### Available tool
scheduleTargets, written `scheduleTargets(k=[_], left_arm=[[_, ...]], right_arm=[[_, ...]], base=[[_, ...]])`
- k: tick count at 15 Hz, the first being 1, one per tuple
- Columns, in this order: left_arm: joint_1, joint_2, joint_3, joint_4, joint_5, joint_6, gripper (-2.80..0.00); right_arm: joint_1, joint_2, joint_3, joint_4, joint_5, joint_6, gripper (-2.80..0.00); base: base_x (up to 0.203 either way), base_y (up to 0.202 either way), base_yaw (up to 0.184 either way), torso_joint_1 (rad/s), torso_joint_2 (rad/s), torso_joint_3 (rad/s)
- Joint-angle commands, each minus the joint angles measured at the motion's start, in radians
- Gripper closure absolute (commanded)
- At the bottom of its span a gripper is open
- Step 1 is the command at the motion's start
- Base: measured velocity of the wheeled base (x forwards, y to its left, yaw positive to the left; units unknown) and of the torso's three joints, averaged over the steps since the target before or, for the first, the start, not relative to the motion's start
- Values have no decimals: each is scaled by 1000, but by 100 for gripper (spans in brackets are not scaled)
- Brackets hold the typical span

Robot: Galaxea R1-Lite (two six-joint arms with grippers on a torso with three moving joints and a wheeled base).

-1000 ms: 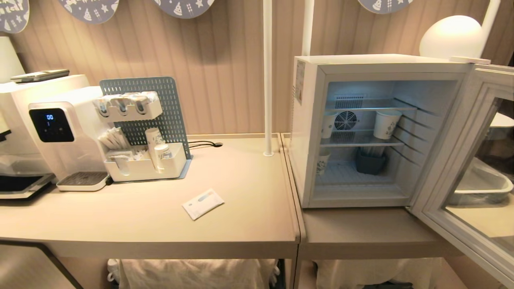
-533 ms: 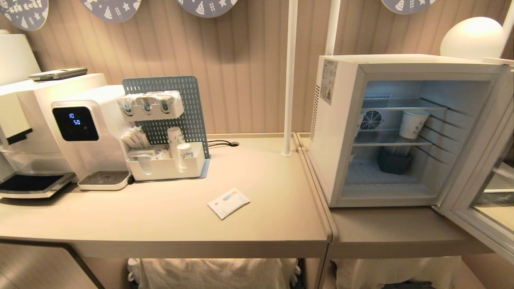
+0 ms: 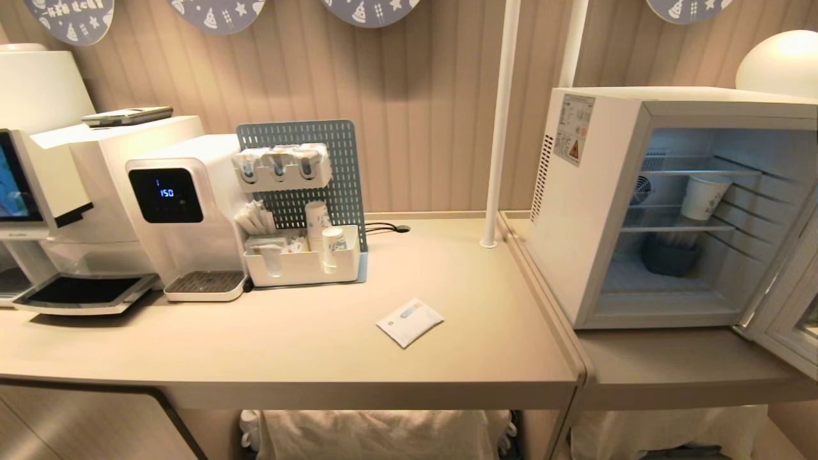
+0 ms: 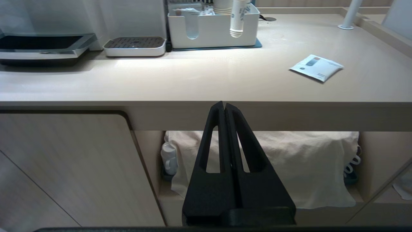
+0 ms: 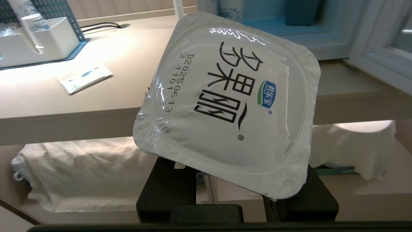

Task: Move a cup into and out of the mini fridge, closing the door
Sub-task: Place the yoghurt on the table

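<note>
The cup [image 5: 231,106], a small white pot with a foil lid printed in black characters, fills the right wrist view. My right gripper [image 5: 236,193] is shut on it; only the black finger bases show under the lid. The cup hangs in front of the table's edge, below the tabletop. The mini fridge [image 3: 594,211] stands at the right on the counter with its door [image 3: 789,319] swung wide open. My left gripper [image 4: 224,106] is shut and empty, parked low before the table's front edge. Neither arm shows in the head view.
Inside the fridge are a tall paper cup [image 3: 702,197] on a glass shelf and a dark container [image 3: 668,255]. A water dispenser [image 3: 185,211], a white organiser [image 3: 300,262], a sachet [image 3: 409,321] and a white pole [image 3: 498,128] stand on the table [image 3: 192,358]. Cloth hangs under it.
The whole head view has slid to the right, so the camera has moved leftward; the fridge is now at the picture's right edge and its door mostly out of frame.
</note>
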Motion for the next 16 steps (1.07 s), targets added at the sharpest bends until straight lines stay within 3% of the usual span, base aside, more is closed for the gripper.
scheduleTargets(k=[1, 10, 16], left_arm=[[0, 1, 0, 0, 0, -1, 0], [0, 1, 0, 0, 0, -1, 0], [0, 1, 0, 0, 0, -2, 0]], right_arm=[[0, 2, 0, 1, 0, 1, 0], [-2, 3, 0, 1, 0, 1, 0], [-2, 4, -18, 1, 4, -21, 0]], base=[[0, 187, -2, 4, 2, 2], [0, 185, 2, 4, 1, 1], [0, 26, 1, 1, 1, 1]])
